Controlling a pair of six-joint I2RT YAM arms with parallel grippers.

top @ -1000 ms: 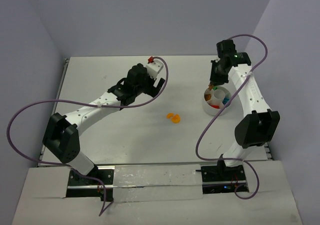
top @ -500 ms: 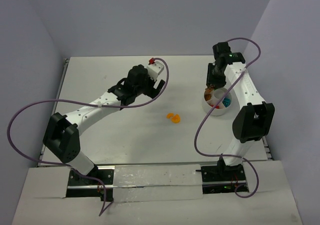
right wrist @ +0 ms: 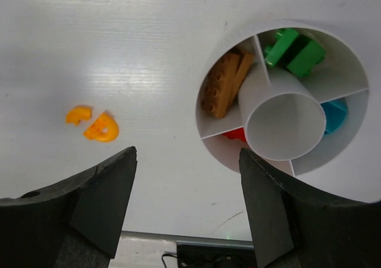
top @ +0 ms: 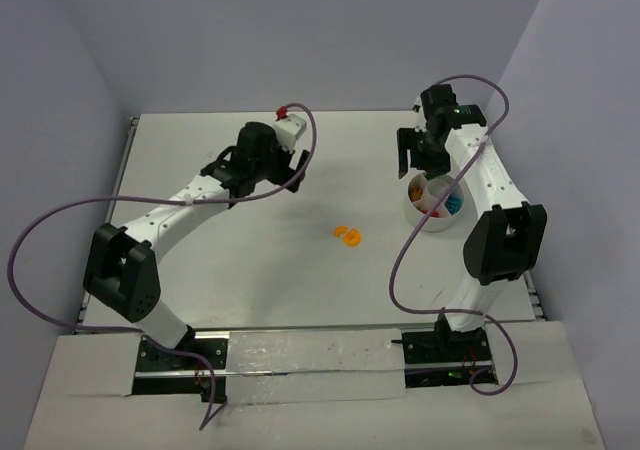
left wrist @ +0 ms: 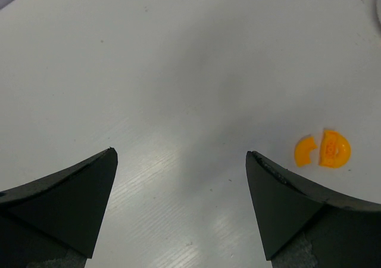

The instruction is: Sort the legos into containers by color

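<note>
Two orange pieces (top: 347,235) lie mid-bench, left of the white bowl (top: 430,222). The left fingers (left wrist: 59,202) and the right fingers (right wrist: 89,202) are apart and empty. The pieces lie below and between them, I think slightly nearer the left.

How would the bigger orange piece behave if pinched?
The orange piece is probably rigid and light: small moulded plastic. Lying flat on the table, it likely won't roll, though its curved edge might slip when pinched.

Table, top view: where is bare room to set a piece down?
Free: the table from the orange pieces to the near edge, and the far middle between left gripper and right gripper. Crowded: around the bowl.
</note>
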